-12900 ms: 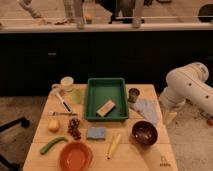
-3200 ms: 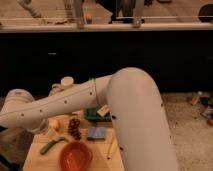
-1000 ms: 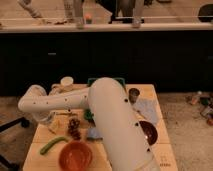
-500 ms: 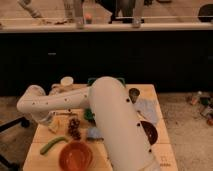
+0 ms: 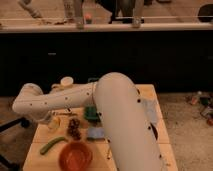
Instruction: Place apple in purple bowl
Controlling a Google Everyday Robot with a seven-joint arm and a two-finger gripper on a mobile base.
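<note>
My arm sweeps from the lower right across the table to the left, bends at a white joint (image 5: 29,102), and comes down at the table's left side. The gripper (image 5: 54,119) is at the apple (image 5: 53,123), a small yellowish fruit that shows only partly beneath it. The purple bowl (image 5: 154,131) is at the right of the table. Only a dark sliver of it shows past my arm.
An orange bowl (image 5: 76,156) stands at the front. A dark grape bunch (image 5: 74,128), a green vegetable (image 5: 51,145) and a blue sponge (image 5: 95,133) lie around it. A green tray (image 5: 91,113) is mid-table, mostly covered. A white cup (image 5: 66,81) stands at the back left.
The arm has moved far to the left and now covers more of the purple bowl. The gripper is now at the apple on the left side of the table.
</note>
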